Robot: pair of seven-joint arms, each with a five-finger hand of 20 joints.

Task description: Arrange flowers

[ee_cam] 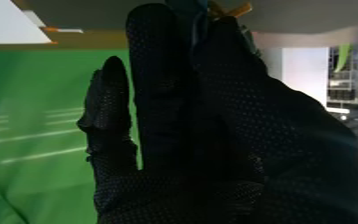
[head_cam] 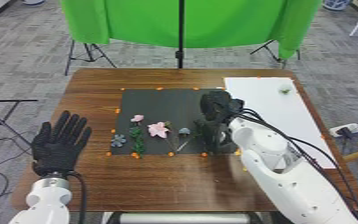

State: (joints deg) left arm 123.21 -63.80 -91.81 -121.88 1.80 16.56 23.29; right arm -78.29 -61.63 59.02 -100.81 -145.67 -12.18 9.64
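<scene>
My left hand (head_cam: 58, 146) lies left of the dark mat (head_cam: 162, 102), its fingers straight. Over the mat's right side is my right hand (head_cam: 218, 106), with a dark leafy stem (head_cam: 213, 136) below it. In the right wrist view, my right hand (ee_cam: 238, 95) pinches a dark greenish piece (ee_cam: 186, 6) at its fingertips; glove hides most of it. On the mat lie a blue flower (head_cam: 118, 140), a small pink flower (head_cam: 137, 118) on a leafy green stem, a larger pink flower (head_cam: 158, 130) and a grey-blue flower (head_cam: 184, 131).
A white board (head_cam: 264, 97) covers the table's right side, with a small pale green thing (head_cam: 285, 89) near its far end. Orange markers edge the mat. The brown table (head_cam: 131, 187) extends in front, and a green cloth (head_cam: 140, 22) hangs behind.
</scene>
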